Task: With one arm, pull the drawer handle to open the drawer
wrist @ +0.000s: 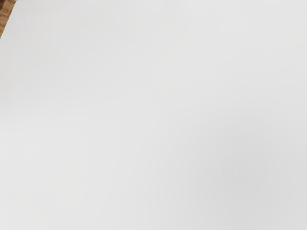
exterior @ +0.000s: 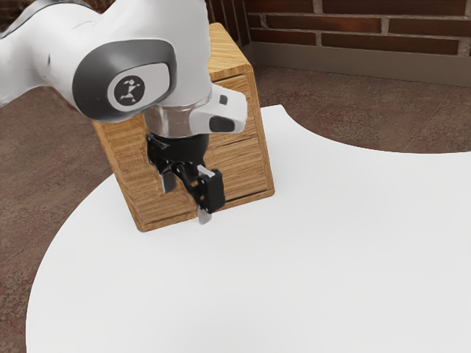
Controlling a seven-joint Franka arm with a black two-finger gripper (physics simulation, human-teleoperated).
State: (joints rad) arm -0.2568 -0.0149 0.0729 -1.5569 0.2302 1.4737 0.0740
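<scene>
Gripper open wide, holds nothing, pts down over table; drawer unit just behind, far side.

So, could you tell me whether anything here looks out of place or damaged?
Nothing stands out: the cabinet stands upright on the table, visible drawer fronts look flush, nothing spilled. The pincer hangs open before it.

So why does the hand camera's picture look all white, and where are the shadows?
Wrist view: the camera faces the plain white table, evenly lit with only faint grey shading, and a brown sliver of the wooden cabinet is blurred. Exterior view: soft light, no hard shadow on the table under the gripper, no glare, and the cabinet's grain looks sharp.
</scene>
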